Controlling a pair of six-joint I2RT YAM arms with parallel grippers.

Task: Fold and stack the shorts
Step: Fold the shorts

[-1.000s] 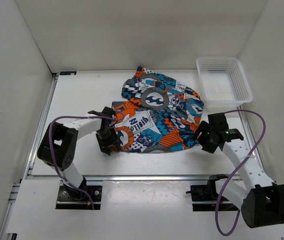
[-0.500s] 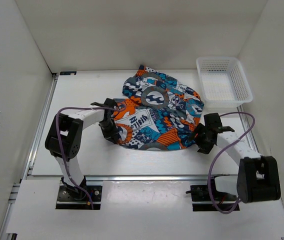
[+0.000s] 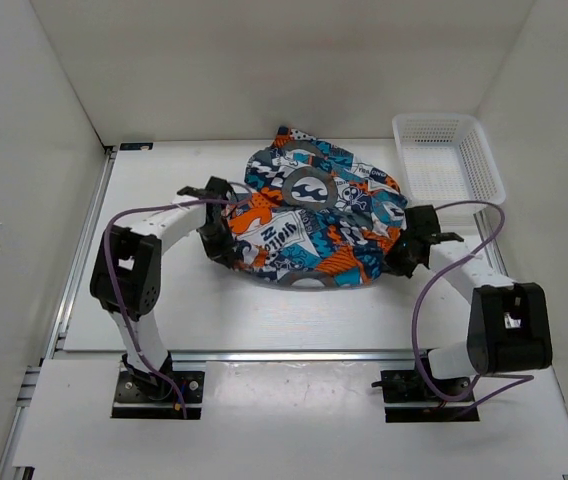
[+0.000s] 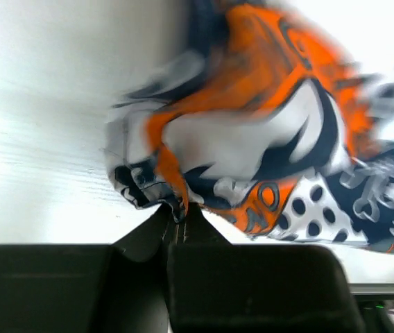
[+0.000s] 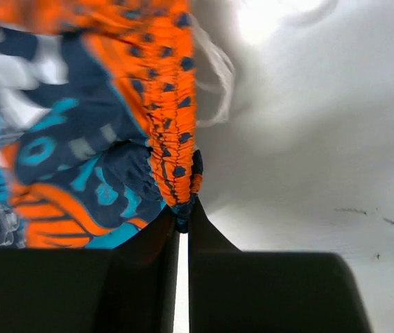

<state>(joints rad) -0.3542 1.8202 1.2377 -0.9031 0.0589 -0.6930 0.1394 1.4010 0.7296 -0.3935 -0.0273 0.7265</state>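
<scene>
The shorts [image 3: 314, 215], printed in orange, teal, navy and white, lie bunched in the middle of the table. My left gripper [image 3: 221, 245] is shut on the shorts' left edge; in the left wrist view a navy hem fold [image 4: 176, 207] is pinched between its black fingertips [image 4: 195, 220]. At the shorts' right edge my right gripper [image 3: 404, 255] is shut on them too. The right wrist view shows the orange dotted waistband [image 5: 176, 125] clamped at its tip between the fingertips [image 5: 200, 220], with a white drawstring [image 5: 214, 76] hanging beside it.
A white mesh basket [image 3: 447, 165] stands at the back right, close behind the right arm. White walls enclose the table on three sides. A metal rail [image 3: 84, 250] runs along the table's left edge.
Both grippers closed on the shorts' side edges and moved away from the bases, dragging those edges back so the cloth bunched up. Both forearms moved back.
</scene>
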